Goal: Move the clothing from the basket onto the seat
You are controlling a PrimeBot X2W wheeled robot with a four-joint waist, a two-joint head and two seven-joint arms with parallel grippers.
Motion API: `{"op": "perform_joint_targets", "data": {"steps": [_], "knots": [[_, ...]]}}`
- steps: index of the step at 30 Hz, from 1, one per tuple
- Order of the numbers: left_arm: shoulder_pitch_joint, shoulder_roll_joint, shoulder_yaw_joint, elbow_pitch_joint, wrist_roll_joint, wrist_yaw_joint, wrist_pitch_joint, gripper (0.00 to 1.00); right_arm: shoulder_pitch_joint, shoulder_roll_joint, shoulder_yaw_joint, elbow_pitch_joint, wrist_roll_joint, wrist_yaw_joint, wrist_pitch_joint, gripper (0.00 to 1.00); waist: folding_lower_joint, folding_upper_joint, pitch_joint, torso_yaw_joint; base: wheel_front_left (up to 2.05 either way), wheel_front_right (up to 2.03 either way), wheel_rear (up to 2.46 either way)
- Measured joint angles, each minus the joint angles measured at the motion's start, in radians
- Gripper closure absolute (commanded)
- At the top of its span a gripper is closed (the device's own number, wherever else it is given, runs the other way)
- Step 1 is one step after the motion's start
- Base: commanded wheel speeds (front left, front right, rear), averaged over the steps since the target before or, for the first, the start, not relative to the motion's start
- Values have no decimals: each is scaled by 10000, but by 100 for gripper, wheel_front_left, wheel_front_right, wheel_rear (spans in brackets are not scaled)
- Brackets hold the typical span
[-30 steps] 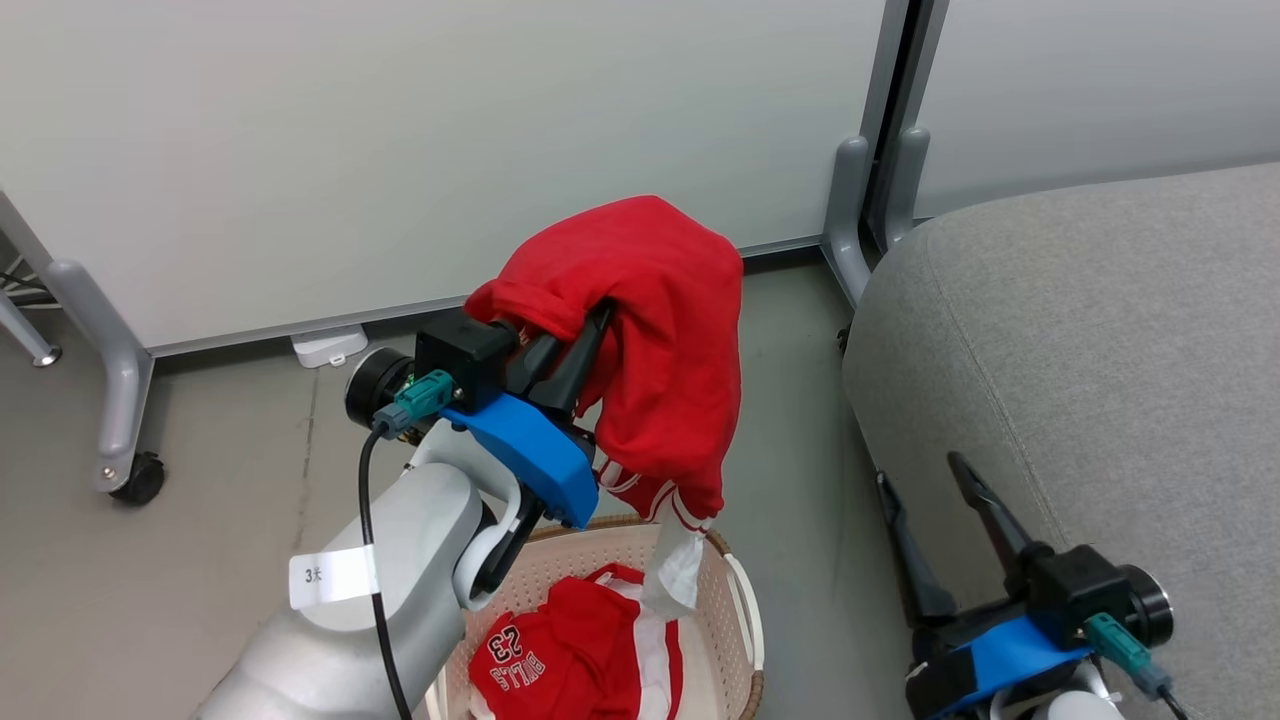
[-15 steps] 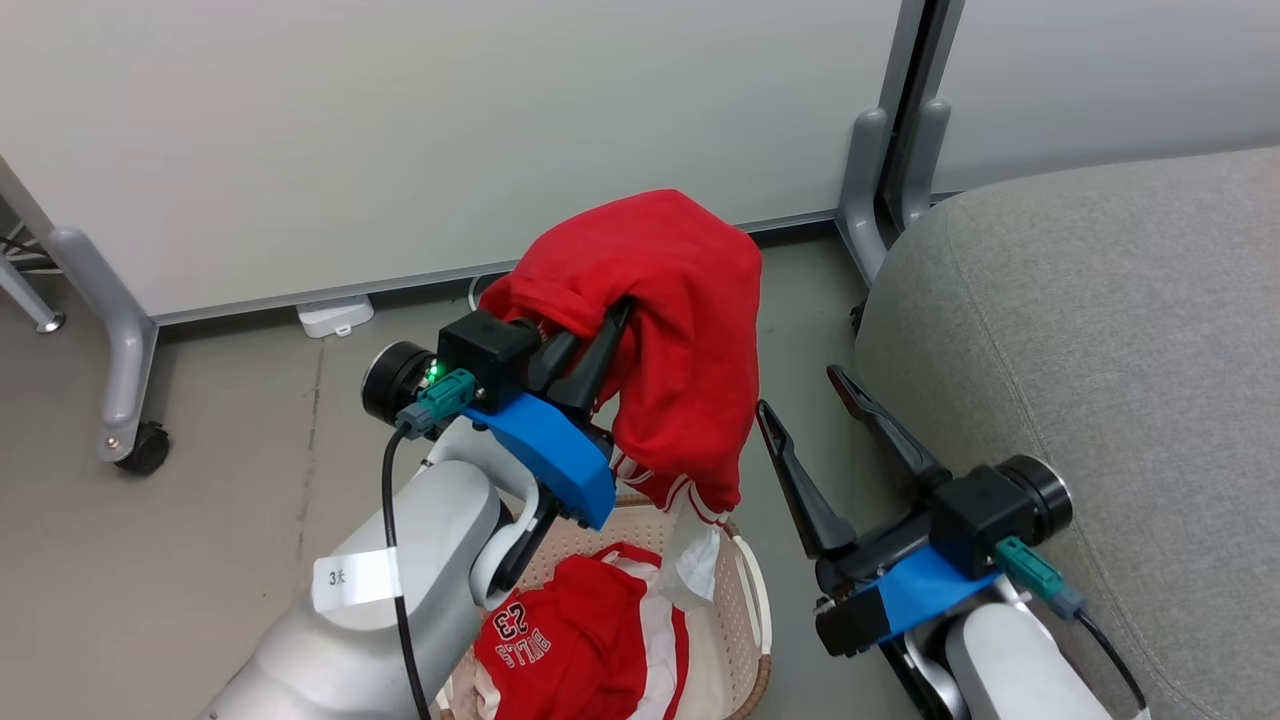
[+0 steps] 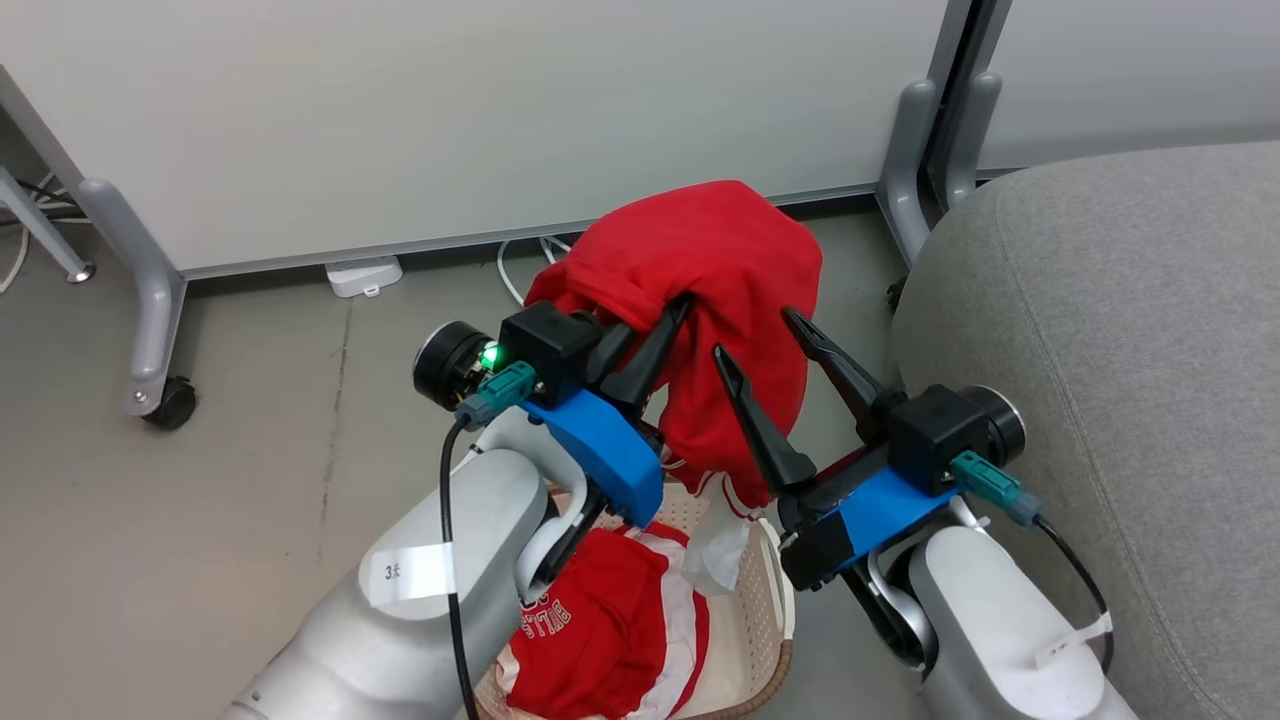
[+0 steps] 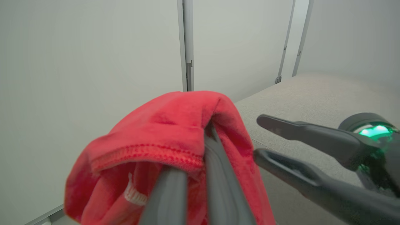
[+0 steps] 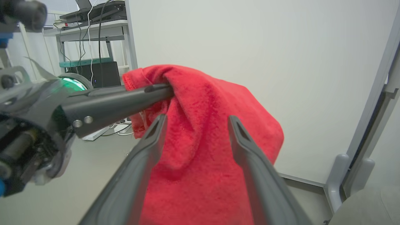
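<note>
While the left gripper (image 3: 660,320) stays pinched on the red garment (image 3: 720,250) above the basket (image 3: 772,610), right gripper (image 3: 750,332) risen from beside the seat (image 3: 1120,330), fingers spread just beside the hanging cloth, left tips buried in folds, second garment (image 3: 600,630) in the basket half hidden by the left forearm (image 3: 450,560)

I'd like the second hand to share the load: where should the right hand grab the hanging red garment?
Probably the thick draped fold below the left hand, approached from the seat side. The red garment hangs freely there in a bunch, and the right hand, open, faces that fold.
</note>
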Motion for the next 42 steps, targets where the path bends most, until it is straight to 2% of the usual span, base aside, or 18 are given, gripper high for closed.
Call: {"op": "perform_joint_targets", "data": {"steps": [10,20,21,22,41,42], "knots": [[-326,-447,-355,109,86,-159,-4,100,-825,-4,215,1595,368,0,2,0,0,0,286,355,0,0,0],[-548,-732,-650,-82,-2,-245,-15,100,-1552,0,-320,2798,372,0,0,0,0,0,492,658,0,0,0],[-566,-750,-675,-107,-4,-247,-15,100,-1596,0,-393,2824,391,0,0,75,0,0,506,683,0,0,0],[-585,-763,-694,-121,-6,-247,-15,100,-1650,0,-451,2832,426,0,0,100,0,0,520,706,0,0,0],[-639,-794,-527,148,132,-232,-31,100,-1655,0,-334,2648,614,0,2,100,-1,0,452,604,0,0,0],[-638,-792,-508,169,169,-213,-31,41,-1646,0,-326,2635,652,0,2,100,-1,0,448,599,0,0,0]]}}
